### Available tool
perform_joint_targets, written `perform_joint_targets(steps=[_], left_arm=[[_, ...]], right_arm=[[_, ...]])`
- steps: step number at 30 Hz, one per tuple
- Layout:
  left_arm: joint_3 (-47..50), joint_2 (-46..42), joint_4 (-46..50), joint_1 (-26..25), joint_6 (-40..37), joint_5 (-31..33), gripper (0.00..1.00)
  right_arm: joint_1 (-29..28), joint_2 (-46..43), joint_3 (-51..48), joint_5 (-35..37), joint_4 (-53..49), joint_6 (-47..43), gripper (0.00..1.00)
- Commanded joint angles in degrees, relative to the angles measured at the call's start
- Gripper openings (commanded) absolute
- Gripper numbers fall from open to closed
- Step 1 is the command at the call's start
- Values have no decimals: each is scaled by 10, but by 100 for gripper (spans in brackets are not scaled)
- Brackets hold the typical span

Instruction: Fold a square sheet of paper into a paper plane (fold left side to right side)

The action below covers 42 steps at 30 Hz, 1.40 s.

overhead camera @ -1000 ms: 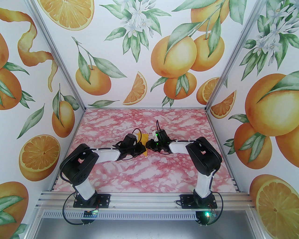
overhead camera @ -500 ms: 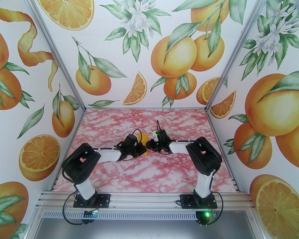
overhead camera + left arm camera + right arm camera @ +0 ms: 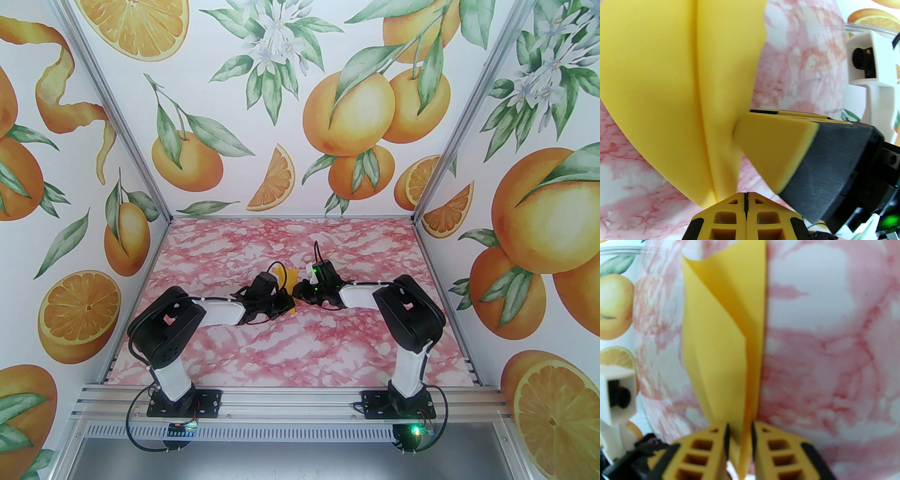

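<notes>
My left hand [image 3: 746, 196] pinched the paper [image 3: 658, 82], my right hand [image 3: 740, 427] sat around it (gripping? I couldn't tell); I needed edges lined up before pressing

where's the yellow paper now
Top view: yellow paper at the middle of the table, one corner pinched in the left pincer, another edge inside the right pincer.

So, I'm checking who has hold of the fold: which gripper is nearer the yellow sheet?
Left, narrowly. The left gripper is shut on one end of the square sheet of paper. The right gripper straddles its folded edge, but whether it is gripping is unclear.
</notes>
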<state>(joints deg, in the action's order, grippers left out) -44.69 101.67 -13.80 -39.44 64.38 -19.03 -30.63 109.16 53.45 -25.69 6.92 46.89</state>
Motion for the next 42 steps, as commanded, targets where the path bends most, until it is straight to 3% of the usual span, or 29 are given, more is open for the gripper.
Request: perform_joint_targets(steps=[1, 42], left_arm=[[-9, -3, 0, -3, -9, -5, 4], [-22, 32, 18, -3, -21, -10, 4]], right_arm=[[-10, 29, -12, -6, -40, -8, 23], [-14, 31, -8, -5, -49, -13, 21]])
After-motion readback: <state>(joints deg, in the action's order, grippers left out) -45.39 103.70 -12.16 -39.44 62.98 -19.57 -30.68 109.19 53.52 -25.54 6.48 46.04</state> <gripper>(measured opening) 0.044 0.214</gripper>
